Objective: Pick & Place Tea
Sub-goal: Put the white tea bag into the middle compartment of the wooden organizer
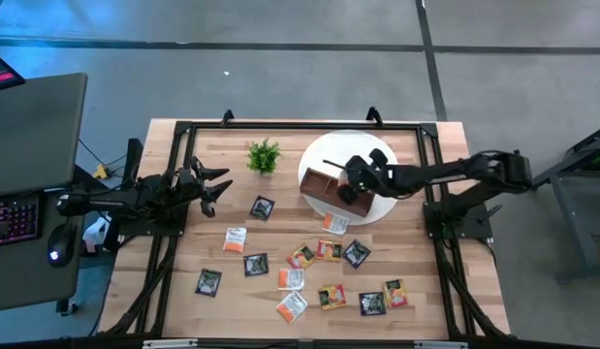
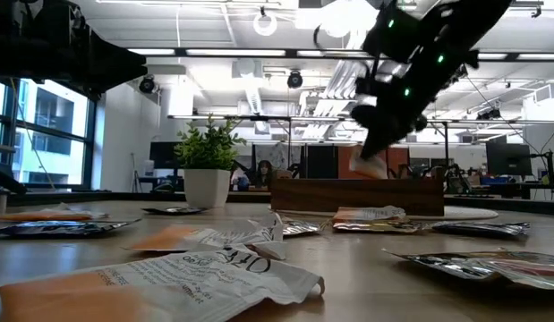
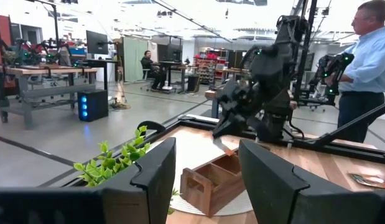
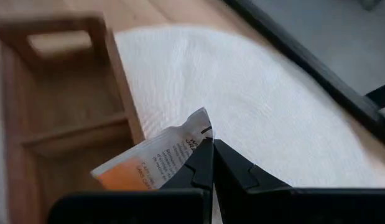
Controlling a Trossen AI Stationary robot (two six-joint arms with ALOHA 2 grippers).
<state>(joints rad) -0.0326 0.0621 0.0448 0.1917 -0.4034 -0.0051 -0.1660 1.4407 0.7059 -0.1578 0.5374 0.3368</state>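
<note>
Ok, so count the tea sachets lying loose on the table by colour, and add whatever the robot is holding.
Black sachets: 5
White-and-orange sachets: 4
Yellow-orange sachets: 4
Held sachet, white-and-orange, in the right gripper fingers: 1
Total: 14

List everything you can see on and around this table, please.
loose tea sachets: about thirteen, black, white-and-orange or yellow-orange, scattered over the table's front half
held sachet: one, white-and-orange, above the tray
tray: one, brown wood, on the mat
mat: one, white, round, rear of the table
plant: one, green, beside the mat
person: one, light blue shirt, beyond the table
left gripper: open, at the table's left edge
right gripper: shut on the held sachet
</note>
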